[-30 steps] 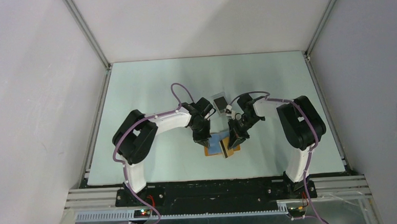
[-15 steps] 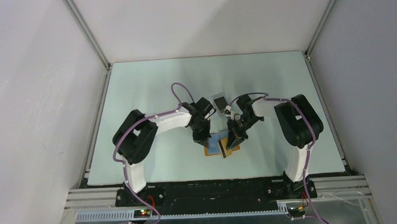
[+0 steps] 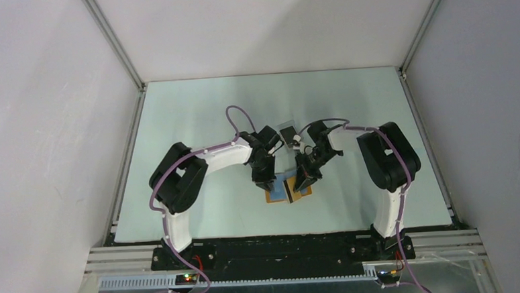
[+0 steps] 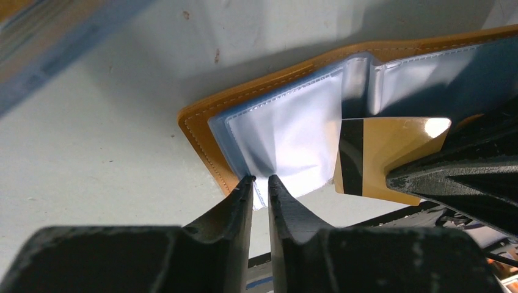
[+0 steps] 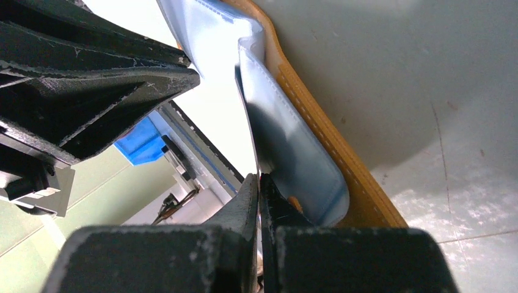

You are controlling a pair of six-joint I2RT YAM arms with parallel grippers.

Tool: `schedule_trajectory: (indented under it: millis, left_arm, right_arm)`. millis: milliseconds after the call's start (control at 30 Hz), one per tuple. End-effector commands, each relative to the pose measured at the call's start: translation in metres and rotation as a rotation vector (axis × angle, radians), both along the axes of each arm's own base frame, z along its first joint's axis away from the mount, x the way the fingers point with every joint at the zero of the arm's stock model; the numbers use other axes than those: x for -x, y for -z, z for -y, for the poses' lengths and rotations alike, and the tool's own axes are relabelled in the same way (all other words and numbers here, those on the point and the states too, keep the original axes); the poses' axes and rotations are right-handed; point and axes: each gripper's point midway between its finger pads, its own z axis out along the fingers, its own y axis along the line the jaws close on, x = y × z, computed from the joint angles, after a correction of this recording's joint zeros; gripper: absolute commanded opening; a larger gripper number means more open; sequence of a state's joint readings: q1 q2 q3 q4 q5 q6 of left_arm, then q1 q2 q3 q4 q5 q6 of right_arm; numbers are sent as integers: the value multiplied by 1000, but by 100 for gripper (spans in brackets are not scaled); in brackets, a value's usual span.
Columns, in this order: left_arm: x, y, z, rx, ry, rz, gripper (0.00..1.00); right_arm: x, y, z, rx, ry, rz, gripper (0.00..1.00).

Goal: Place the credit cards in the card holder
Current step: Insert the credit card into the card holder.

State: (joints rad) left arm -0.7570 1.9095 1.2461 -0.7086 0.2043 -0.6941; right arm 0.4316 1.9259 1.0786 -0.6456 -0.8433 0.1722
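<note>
Two arms meet over a small orange leather-like card holder (image 3: 272, 197) lying open on the pale green table (image 3: 195, 123).

Left wrist: the left gripper (image 4: 261, 181) stands slightly parted, with the corner of a clear plastic sleeve (image 4: 287, 128) in its gap. A gold credit card with a black stripe (image 4: 391, 146) lies against the sleeves.

Right wrist: the right gripper (image 5: 258, 180) is pressed together on that card's edge, just beside the holder's rim.
</note>
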Motion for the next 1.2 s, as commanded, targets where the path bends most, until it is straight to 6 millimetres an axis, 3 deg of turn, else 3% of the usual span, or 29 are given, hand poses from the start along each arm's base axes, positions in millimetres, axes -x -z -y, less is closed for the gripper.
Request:
schedule_trajectory:
  millis: [0,333,600,1167]
  left_arm:
    - [-6,17,-27,-139,28,33,22]
    - [-9,16,-30,-166,59,36,21]
    - [-12,15,-38,-215,105,39,19]
    - [-11,14,-33,-214,130,44,17]
  right_arm:
    - [-19,12,-3,18,21,49,0]
    - [-14,14,-8,-1,-39,-8,0]
    - [-34,2,-14,-5,-15,55,0]
    - [-53,4,-25,3,24,126,0]
